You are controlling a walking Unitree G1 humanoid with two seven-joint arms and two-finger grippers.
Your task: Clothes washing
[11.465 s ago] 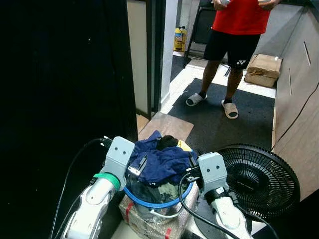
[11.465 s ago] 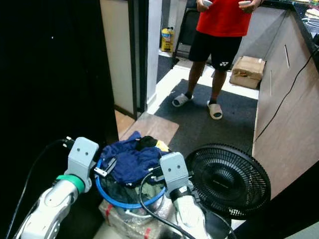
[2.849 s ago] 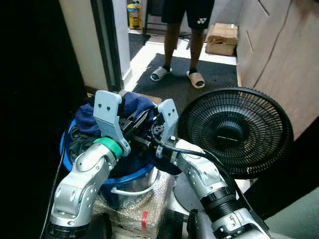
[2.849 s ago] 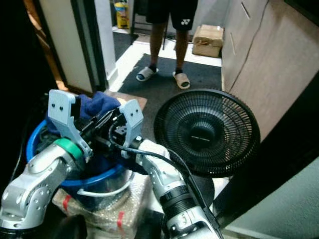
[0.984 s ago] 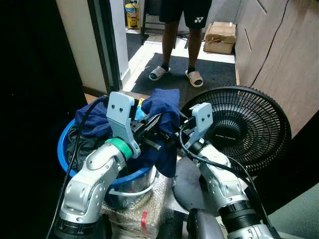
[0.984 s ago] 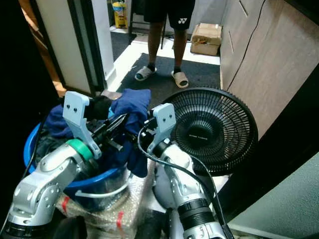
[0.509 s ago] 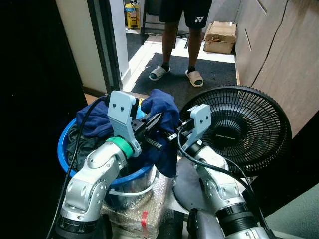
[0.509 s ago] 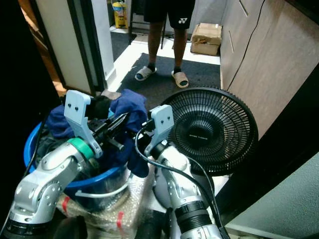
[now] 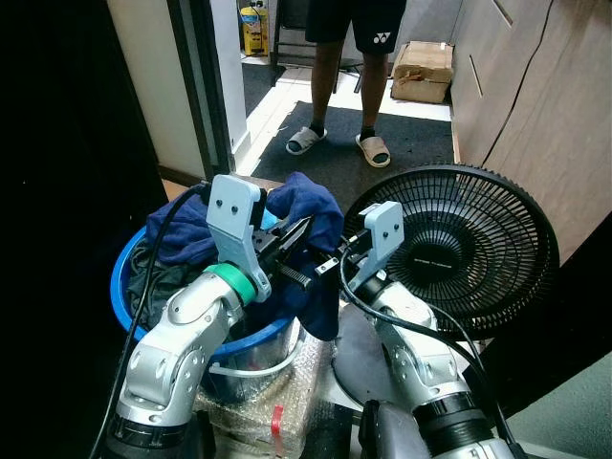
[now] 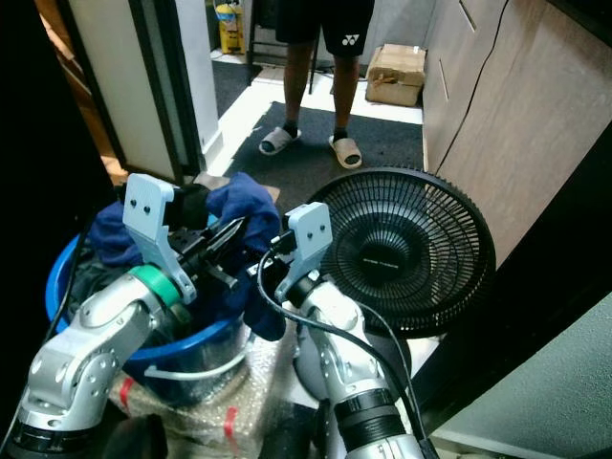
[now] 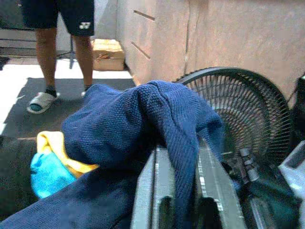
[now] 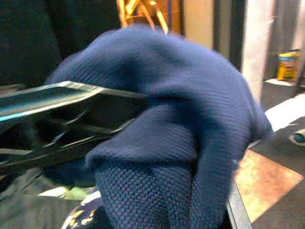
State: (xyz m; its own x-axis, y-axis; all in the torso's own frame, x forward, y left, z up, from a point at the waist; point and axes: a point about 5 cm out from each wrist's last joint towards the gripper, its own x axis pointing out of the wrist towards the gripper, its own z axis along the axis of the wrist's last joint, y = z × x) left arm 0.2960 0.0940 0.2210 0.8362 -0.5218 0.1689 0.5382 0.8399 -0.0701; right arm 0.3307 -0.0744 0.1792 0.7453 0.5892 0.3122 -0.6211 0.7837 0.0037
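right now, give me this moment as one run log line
left claw: shut on navy garment | right claw: in garment, fingers unclear | blue basin: clothes inside | fan: beside

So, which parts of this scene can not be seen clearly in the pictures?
- Right gripper: the blue garment drapes over its fingertips in the eye views, so its grip cannot be told.
- Basin contents: the left arm and the garment cover most of the clothes inside.
- Person: cut off above the shorts by the top edge of the eye views.
- Right wrist view: blurred, with the garment close to the lens.
- Bottle: label too small to read.
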